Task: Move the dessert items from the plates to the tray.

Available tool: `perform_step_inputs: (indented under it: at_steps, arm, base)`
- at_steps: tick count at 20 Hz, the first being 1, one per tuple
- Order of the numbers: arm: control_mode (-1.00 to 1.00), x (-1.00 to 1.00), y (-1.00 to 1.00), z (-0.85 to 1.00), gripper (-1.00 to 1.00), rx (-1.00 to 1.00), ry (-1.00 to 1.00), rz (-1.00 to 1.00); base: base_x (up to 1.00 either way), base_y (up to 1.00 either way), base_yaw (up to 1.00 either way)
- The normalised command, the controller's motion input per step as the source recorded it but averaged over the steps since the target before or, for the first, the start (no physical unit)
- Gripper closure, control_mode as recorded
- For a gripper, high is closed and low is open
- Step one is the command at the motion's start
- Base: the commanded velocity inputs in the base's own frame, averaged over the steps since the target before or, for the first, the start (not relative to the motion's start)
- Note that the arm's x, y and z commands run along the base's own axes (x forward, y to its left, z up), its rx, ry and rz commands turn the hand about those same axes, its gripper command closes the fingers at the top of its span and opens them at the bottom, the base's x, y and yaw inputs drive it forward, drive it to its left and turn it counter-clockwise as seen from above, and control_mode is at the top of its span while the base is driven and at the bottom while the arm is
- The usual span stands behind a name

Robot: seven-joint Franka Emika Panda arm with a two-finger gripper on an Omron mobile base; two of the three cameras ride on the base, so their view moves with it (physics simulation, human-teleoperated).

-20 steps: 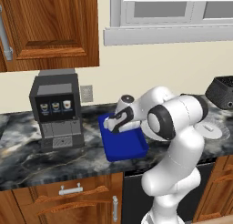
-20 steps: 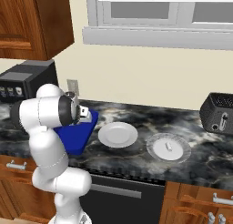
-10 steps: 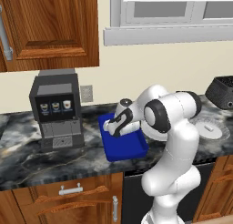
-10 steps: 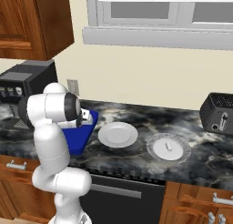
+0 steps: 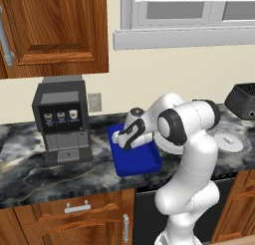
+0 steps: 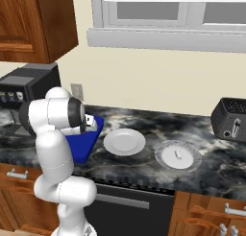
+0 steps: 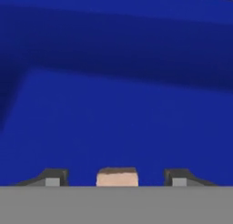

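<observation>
So the arm is folded forward and low, with the hand tipped down right over the blue tray on the table. From the left base view the wrist is bent so the hand points toward the tray's back left part.

In the hand view both fingertips sit spread wide, with the tan brown bit in the middle between them and gaps of blue on both sides, so the hand is apart and not squeezing it. Everything behind the bit is tray floor and the tray's far wall, so it looks to be inside the tray, though I can't tell if it's actually touching the floor.

Right base view: the plain white plate is just right of the tray, bare. Further right is the pale grey plate with the little white stick lying in its middle. A coffee machine stands left of the tray.
</observation>
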Motion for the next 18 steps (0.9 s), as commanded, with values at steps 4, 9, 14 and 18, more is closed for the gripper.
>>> perform_step_inputs:
  at_steps: [4,9,14,18]
  arm:
    - [-1.00,-0.01,0.00,0.24,-1.00,0.00,-0.02,0.00]
    - [-1.00,0.00,-0.03,0.49,-1.00,0.00,-0.01,0.00]
    - [-1.00,0.00,-0.14,0.46,-1.00,0.00,0.00,0.00]
    - [-1.00,-0.06,-0.32,0.39,-1.00,0.00,0.00,0.00]
  base:
    - [0.00,0.00,0.00]
    - [0.00,0.00,0.00]
    - [0.00,0.00,0.00]
    - [0.00,0.00,0.00]
